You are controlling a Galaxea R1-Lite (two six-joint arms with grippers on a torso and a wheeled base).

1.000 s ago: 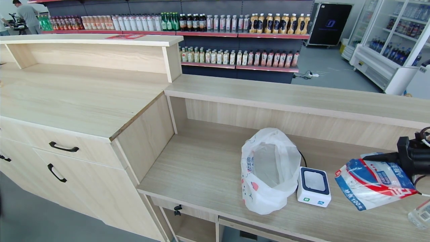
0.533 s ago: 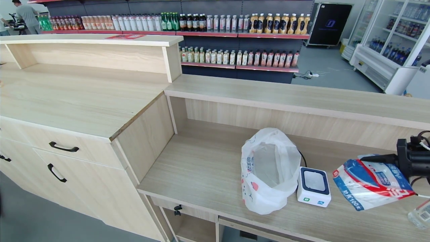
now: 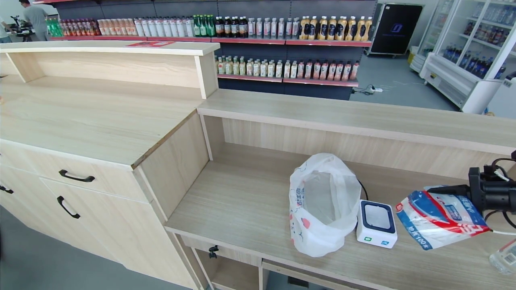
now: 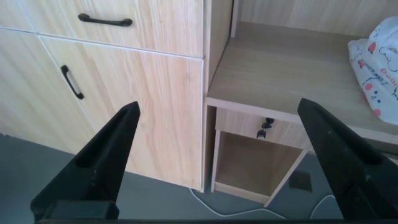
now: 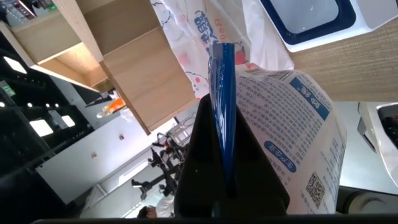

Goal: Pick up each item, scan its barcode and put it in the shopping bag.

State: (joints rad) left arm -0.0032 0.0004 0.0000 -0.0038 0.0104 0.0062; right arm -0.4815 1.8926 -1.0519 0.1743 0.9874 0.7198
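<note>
packet: blue, white and red plastic pack covered in print, held in the air on the right side of the bench. it lies tilted, and its free end droops toward the scanner, near it but apart. in the right wrist view we see a small square code on its printed face.
right hand: clamped on the packet's upper edge. in its own wrist view the dark fingers pinch the blue seam between them.
left hand: fingers spread wide apart, with nothing between them. it hangs in front of the cupboard, higher than the bench top and well apart from the goods.
shopping bag: white thin plastic with red and pink print. it stands upright on the bench with its mouth open, and we see nothing inside it. its right side touches the scanner.
scanner: small white box with a dark-framed window facing up. it sits on the bench between the shopping bag and the packet, and a black cable runs off behind it.
clear bottle: lies on the bench at the far right edge with a barcode label showing, below the packet and apart from it.
shelves: rows of drink bottles stand beyond the bench.
</note>
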